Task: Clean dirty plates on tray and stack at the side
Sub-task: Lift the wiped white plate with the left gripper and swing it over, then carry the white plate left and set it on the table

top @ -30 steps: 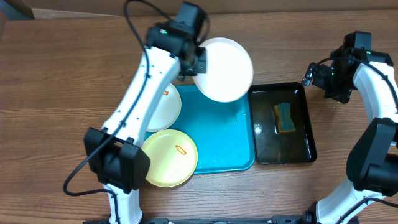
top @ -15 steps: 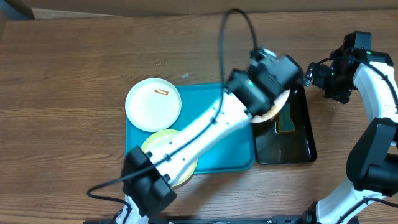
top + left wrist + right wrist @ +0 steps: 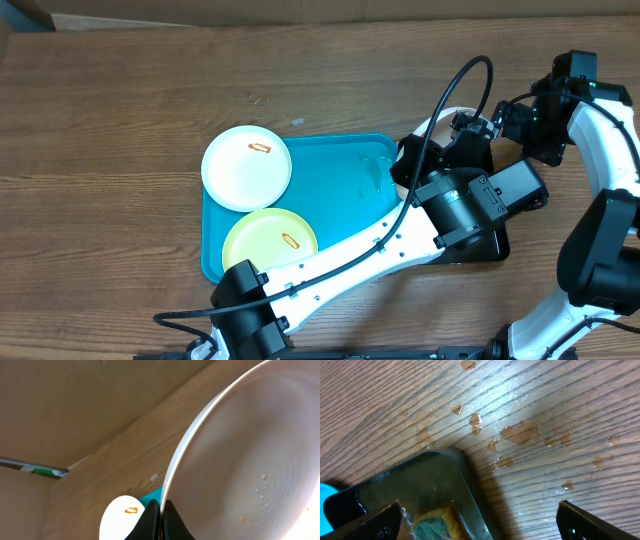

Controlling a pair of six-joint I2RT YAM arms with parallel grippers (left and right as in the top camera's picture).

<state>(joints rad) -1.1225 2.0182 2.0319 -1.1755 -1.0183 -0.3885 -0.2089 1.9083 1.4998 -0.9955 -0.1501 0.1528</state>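
My left gripper (image 3: 161, 516) is shut on the rim of a white plate (image 3: 250, 460), which it holds tilted on edge. The plate's face is wet, with small specks. In the overhead view this plate (image 3: 437, 118) is over the black tray, mostly hidden by my left gripper (image 3: 425, 165) and arm. A second white plate (image 3: 246, 167) with an orange smear lies on the turquoise tray's (image 3: 345, 200) back left corner. A yellow-green plate (image 3: 269, 240) with a smear lies at the tray's front left. My right gripper (image 3: 480, 527) is open and empty above the black tray's back right corner.
A glossy black tray (image 3: 420, 480) holds water and a green-yellow sponge (image 3: 432, 525). Water drops (image 3: 520, 432) lie on the wooden table beside it. My left arm (image 3: 340, 265) crosses the turquoise tray's front right. The right arm (image 3: 600, 130) stands at the right edge.
My left arm has swung the white plate from above the turquoise tray's back edge to the right, over the black tray. The right arm has not moved.
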